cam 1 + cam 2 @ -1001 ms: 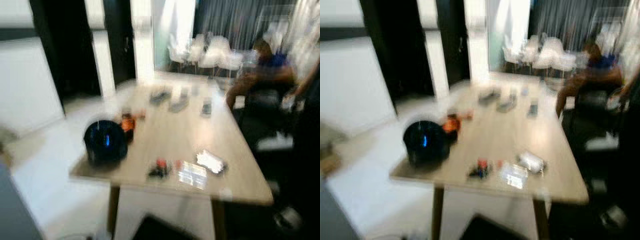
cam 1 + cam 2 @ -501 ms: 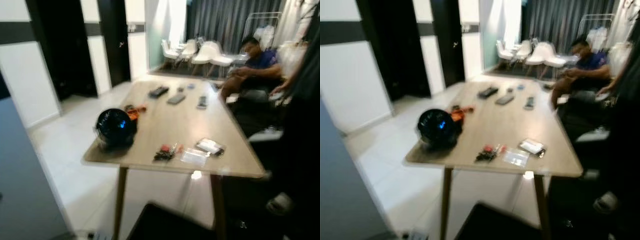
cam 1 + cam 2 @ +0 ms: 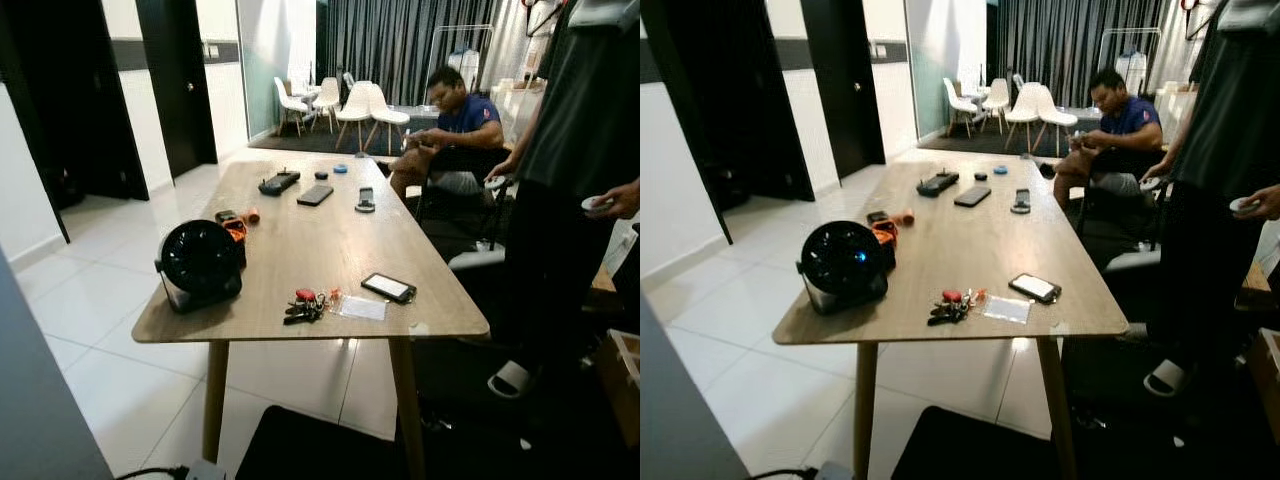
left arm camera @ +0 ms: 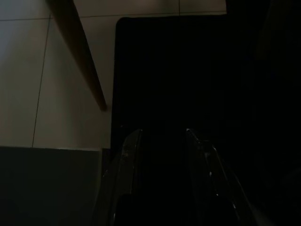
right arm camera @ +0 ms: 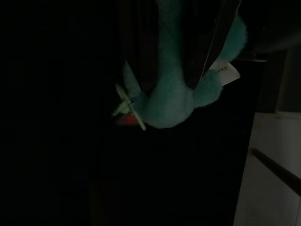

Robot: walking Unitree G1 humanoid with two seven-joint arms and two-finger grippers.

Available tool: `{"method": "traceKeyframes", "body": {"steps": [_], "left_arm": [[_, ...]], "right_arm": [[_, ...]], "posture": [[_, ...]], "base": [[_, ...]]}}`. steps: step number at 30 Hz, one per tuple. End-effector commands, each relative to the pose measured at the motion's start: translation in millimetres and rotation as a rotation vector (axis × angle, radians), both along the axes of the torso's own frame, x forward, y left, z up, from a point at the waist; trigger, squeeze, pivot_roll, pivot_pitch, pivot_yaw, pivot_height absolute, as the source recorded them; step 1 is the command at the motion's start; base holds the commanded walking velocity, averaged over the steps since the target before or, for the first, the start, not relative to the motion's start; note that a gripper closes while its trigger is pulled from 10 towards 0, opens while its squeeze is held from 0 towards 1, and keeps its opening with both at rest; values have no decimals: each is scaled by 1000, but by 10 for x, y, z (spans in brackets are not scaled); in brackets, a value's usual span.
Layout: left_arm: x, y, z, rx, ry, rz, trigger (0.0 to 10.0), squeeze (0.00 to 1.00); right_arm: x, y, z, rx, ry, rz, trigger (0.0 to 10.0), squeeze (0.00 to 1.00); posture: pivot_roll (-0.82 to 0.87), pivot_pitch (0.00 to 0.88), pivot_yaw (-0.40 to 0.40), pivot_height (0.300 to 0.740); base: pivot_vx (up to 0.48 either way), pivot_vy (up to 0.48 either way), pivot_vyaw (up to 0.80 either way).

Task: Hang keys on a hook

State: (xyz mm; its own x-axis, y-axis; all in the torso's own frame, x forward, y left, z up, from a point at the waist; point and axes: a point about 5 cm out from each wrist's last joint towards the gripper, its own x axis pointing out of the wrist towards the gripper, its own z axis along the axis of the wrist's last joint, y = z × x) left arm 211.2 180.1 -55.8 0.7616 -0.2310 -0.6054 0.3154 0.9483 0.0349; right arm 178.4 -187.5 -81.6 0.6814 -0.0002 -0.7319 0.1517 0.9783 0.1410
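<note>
Keys (image 3: 305,306) lie near the near edge of the wooden worktop (image 3: 300,240), between the black fan (image 3: 199,264) to the left and a phone (image 3: 389,288) to the right, w/ a clear packet (image 3: 360,308) just beside them. Left pincer (image 4: 160,141) hangs low over a dark mat, fingers apart & empty; right pincer (image 5: 181,61) is clamped on a teal plush toy (image 5: 176,94). Best approach: step close & square to the near edge, reach w/ the free left arm, come down over the bunch and pinch the ring, not a loose key; no hook visible yet.
</note>
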Motion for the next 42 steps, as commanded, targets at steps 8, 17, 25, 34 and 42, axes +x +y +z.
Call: {"method": "traceKeyframes", "body": {"steps": [8, 17, 25, 34, 42], "left_arm": [[-9, 2, -1, 1, -3, -2, 10000, 0], [-13, 2, -6, -3, -1, 6, 10000, 0], [-2, 13, -1, -13, -6, 43, 10000, 0], [14, 28, 7, -20, -13, 82, 10000, 0], [26, 15, 14, -7, -19, 70, 10000, 0]], "right_arm": [[16, 22, 5, -6, -5, 14, 10000, 0], [39, 34, 14, -5, -9, 15, 10000, 0], [47, 26, 18, -6, -10, 12, 10000, 0], [41, 14, 17, -10, -8, 12, 10000, 0], [46, 2, 20, -13, -8, 14, 10000, 0]], "posture": [[63, 13, 27, 740], [61, 18, 26, 740], [60, 22, 24, 740], [58, 25, 21, 740], [53, 26, 21, 740]], "base": [[0, 0, 0], [0, 0, 0], [0, 0, 0], [0, 0, 0], [0, -300, 0]]}}
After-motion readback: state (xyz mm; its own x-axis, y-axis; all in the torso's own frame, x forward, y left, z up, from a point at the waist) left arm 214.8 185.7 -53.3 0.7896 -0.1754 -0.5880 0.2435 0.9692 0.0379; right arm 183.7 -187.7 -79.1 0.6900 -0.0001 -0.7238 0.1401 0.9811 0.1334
